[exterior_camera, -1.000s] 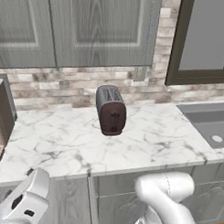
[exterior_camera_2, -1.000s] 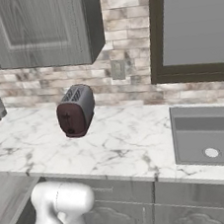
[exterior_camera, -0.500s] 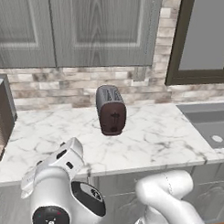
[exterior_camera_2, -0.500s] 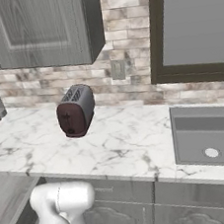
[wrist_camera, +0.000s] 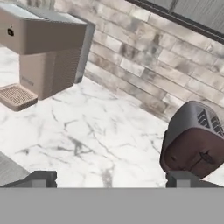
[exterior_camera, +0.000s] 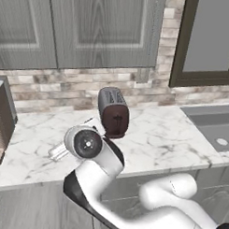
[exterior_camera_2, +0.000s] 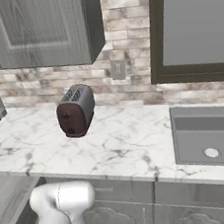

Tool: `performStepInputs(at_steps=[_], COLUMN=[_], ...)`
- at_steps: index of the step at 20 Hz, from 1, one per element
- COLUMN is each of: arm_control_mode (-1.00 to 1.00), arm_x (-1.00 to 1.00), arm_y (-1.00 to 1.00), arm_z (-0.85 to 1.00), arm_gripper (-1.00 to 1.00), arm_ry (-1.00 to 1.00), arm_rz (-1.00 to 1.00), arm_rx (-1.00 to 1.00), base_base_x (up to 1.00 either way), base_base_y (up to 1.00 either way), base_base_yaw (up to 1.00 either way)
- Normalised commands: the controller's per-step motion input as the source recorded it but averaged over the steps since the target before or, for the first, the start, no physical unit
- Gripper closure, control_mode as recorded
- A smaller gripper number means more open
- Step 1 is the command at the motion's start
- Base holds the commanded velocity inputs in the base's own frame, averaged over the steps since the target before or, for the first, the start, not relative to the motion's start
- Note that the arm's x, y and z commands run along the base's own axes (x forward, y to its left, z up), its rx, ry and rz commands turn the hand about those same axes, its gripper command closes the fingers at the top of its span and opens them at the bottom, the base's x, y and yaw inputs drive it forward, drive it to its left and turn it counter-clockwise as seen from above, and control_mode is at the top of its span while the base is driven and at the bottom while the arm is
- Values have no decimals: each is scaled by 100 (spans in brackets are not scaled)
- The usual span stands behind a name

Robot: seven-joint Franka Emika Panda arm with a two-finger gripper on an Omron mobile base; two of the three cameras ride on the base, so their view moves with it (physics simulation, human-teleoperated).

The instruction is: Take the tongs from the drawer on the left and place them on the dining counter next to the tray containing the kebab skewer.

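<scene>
the two-finger gripper (wrist_camera: 111, 179) is standing with its dark tips far apart, gripping nothing, and is looking across the white marble worktop with grey veins (wrist_camera: 87, 140) (the one backed by the brick wall (wrist_camera: 144, 65)). a dark brown toaster with a grey top (wrist_camera: 197, 140) is sitting on that worktop just past one fingertip, and a boxy grey-brown coffee machine (wrist_camera: 43, 48) is standing further along. grey panelled cabinet doors (exterior_camera: 100, 31) are hanging above, and a grey sink (exterior_camera_2: 206, 134) is lying to the right.
</scene>
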Motion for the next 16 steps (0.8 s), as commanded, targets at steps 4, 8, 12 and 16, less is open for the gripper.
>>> performStepInputs(at_steps=[4,8,12,16], arm_control_mode=[-100,-100,-100,-100], arm_x=[77,83,84,75], arm_y=[-35,-24,-16,-8], arm_z=[2,0,0,0], arm_gripper=[-100,-100,-100,-100], arm_ry=[53,54,52,46], arm_rz=[0,0,0,0], arm_rx=[4,4,3,1], base_base_x=[0,0,0,0], base_base_y=[0,0,0,0], base_base_yaw=[0,0,0,0])
